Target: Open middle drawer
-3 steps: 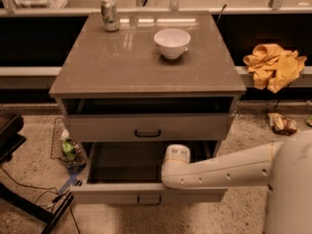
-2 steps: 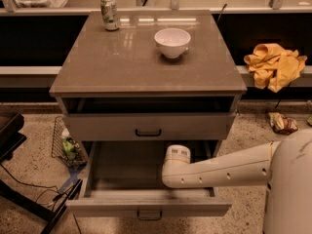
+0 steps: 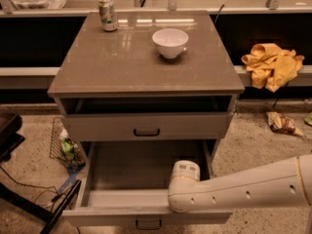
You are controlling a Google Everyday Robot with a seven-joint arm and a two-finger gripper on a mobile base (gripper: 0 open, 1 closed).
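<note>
The middle drawer point(image 3: 146, 199) is pulled well out of the grey-beige cabinet. It is a wide shallow grey box that looks empty inside. Its front panel sits at the bottom of the view, with the small black bar handle point(image 3: 147, 224) facing me. The top drawer point(image 3: 146, 126) above it is shut and has its own black handle. My white arm point(image 3: 243, 189) reaches in from the right. My gripper point(image 3: 184, 173) is at its end, over the drawer's front right part, just behind the front panel. The fingers are hidden behind the wrist.
A white bowl point(image 3: 170, 42) and a can point(image 3: 107, 14) stand on the cabinet top point(image 3: 122, 57). A yellow cloth point(image 3: 272, 65) lies on the ledge at the right. A wire basket point(image 3: 63, 145) and cables lie on the floor at the left, and a wrapper point(image 3: 282, 123) at the right.
The middle drawer has slid further out toward the camera. My arm and gripper have moved forward with it.
</note>
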